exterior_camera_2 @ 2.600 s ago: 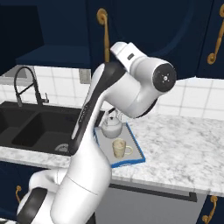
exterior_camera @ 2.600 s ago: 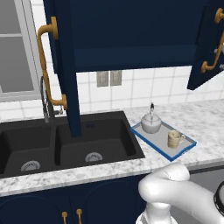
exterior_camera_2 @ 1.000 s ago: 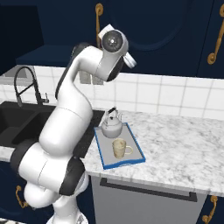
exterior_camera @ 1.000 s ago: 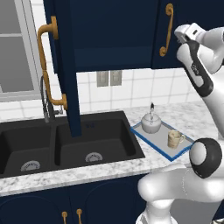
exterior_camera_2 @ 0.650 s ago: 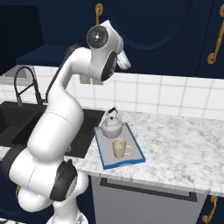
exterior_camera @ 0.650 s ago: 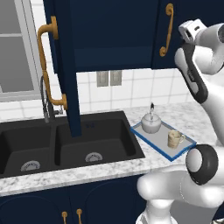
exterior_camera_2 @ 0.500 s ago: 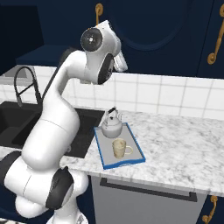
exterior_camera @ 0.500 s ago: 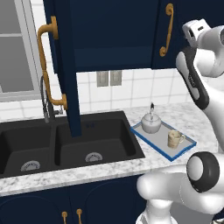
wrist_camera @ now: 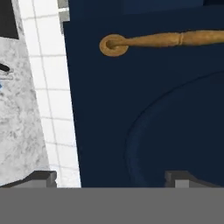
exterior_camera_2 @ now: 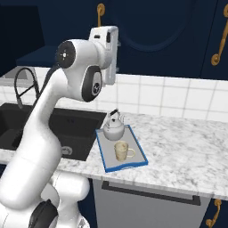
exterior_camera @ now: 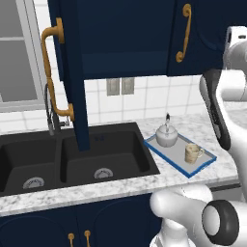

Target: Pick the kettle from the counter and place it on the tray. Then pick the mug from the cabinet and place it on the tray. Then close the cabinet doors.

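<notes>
Kettle (exterior_camera: 165, 136) and mug (exterior_camera: 193, 153) both stand on the blue-rimmed tray (exterior_camera: 203, 162), kettle toward the wall, mug toward the front edge, the 2 near each other but apart. The tray rests on the marble counter (exterior_camera_2: 187, 147) just right of the black double sink (exterior_camera: 72, 157). By this layout, 2 of the 3 task stages read as complete; door closing is the stage in hand.

Of the cabinet doors, the right-hand door (exterior_camera: 202, 38) lies flush with the cabinet front, its brass handle (exterior_camera: 183, 33) upright. The left-hand door (exterior_camera: 72, 72) stands swung out toward the camera over the sink, seen nearly edge-on, its long handle (exterior_camera: 54, 72) on the window side.

The hand (wrist_camera: 110, 177) is raised to wall-cabinet height at the right-hand door, facing its panel squarely; in the hand view the 2 fingertips (wrist_camera: 41, 178) stand wide apart with nothing between them. That view is rolled, so the door handle (wrist_camera: 162, 40) runs across its top.

Deciding relation: the door left to shut lies to the robot's left of the hand, across the cabinet's width. Its long axis is vertical, and its hinge appears to be on its far-left edge. In my judgement the next move needs a leftward reach and a push on the door's outer face toward the cabinet.
</notes>
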### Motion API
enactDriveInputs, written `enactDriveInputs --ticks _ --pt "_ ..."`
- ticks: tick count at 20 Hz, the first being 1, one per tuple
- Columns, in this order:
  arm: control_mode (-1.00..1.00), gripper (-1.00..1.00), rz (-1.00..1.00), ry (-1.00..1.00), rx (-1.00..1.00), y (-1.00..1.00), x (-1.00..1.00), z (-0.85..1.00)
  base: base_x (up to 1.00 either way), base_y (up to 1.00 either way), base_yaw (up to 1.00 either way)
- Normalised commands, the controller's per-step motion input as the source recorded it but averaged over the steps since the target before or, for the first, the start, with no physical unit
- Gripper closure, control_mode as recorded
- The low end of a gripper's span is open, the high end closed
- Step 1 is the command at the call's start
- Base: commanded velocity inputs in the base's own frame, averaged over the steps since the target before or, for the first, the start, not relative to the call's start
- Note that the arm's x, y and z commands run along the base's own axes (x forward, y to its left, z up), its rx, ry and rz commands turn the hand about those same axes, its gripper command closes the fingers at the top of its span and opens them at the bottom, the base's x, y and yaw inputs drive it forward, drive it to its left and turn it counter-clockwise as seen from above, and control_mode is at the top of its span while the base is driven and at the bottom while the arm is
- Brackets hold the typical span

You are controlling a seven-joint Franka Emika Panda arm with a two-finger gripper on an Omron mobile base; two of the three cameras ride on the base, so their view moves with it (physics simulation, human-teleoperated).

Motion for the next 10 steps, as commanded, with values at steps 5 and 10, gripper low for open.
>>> enactDriveInputs --ticks 5,10 --pt "-1.00 -1.00 -0.52 -0.36 0.45 0.14 -0.72 0.00 0.00 0.00 0.00" --pt "-1.00 -1.00 -0.28 -0.39 0.37 0.14 -0.63 0.00 0.00 0.00 0.00"
